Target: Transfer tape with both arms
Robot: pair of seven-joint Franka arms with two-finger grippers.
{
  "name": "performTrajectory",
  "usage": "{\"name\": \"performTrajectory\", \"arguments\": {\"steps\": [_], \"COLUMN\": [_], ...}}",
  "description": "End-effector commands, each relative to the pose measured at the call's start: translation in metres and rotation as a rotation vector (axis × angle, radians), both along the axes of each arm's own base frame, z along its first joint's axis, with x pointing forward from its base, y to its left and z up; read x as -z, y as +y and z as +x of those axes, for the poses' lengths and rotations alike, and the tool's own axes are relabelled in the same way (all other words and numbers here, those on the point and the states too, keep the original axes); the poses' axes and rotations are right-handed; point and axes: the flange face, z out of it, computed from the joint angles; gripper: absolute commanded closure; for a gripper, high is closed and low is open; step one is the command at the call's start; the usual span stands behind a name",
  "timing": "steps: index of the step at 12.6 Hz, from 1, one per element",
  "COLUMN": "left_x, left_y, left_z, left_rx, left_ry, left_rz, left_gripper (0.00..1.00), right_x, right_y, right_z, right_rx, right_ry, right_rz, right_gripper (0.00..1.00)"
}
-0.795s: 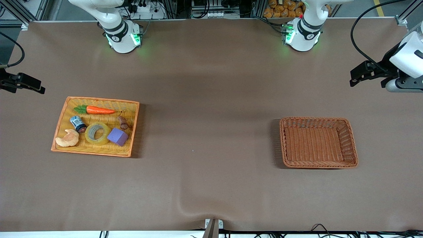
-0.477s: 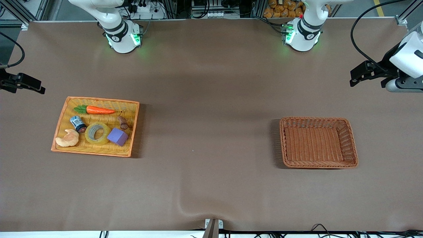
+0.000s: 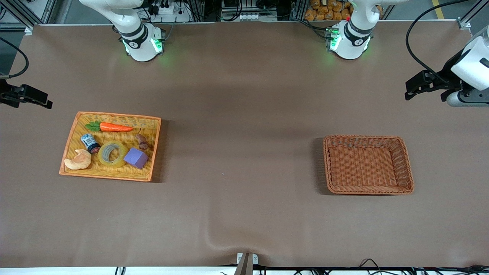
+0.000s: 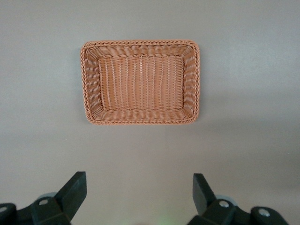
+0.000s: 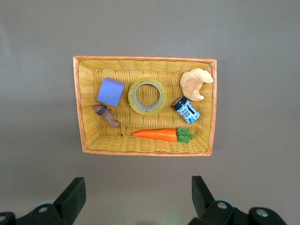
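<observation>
The tape (image 3: 113,154), a yellowish ring with a grey core, lies flat in the yellow basket (image 3: 114,114) between a purple block and a croissant toy. It also shows in the right wrist view (image 5: 147,96). My right gripper (image 3: 45,100) hangs high over the table beside that basket, open and empty; its fingers frame bare table in the right wrist view (image 5: 138,187). My left gripper (image 3: 409,88) hangs high near the brown wicker basket (image 3: 366,137), open and empty, and also shows in the left wrist view (image 4: 139,185).
The yellow basket (image 5: 140,59) also holds a carrot (image 5: 154,134), a purple block (image 5: 111,92), a croissant toy (image 5: 195,83), a small blue can (image 5: 186,110) and a brown piece (image 5: 107,116). The brown basket (image 4: 140,43) holds nothing.
</observation>
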Motion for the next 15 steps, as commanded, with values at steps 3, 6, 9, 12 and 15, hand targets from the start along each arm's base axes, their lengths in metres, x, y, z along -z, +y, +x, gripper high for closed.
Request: {"name": "performTrajectory", "arguments": {"steps": [3,6,9,12,15], "left_x": [-0.0062,-0.0053,-0.0062,-0.0102,-0.0103], "left_y": [0.0019,0.002,-0.0011,-0.0037,-0.0037], "left_z": [-0.0006,-0.0001,-0.0009,-0.0003,-0.0002], "left_rx": [0.006,0.006,0.013,0.017,0.017], "left_ry": [-0.003,-0.002,-0.003,-0.012,-0.014], "left_rz": [-0.012,-0.01,-0.016,-0.018,-0.018], "left_gripper": [0.0,0.0,0.0,0.0,0.0], "right_x": [-0.0036,-0.0037,-0.002,-0.002,-0.0013], "right_y": [0.0025,0.0031,0.0033,0.0032,0.0032], "right_z": [0.0047,0.0049,0.0058,0.0058,0.0064], "right_rx": [0.001,-0.001,-0.001,-0.001,0.001], "right_ry": [-0.003,-0.005,-0.002,-0.002,-0.002], "right_rz": [-0.007,-0.009,-0.007,-0.007,-0.007], "right_gripper": [0.0,0.0,0.0,0.0,0.0]}}
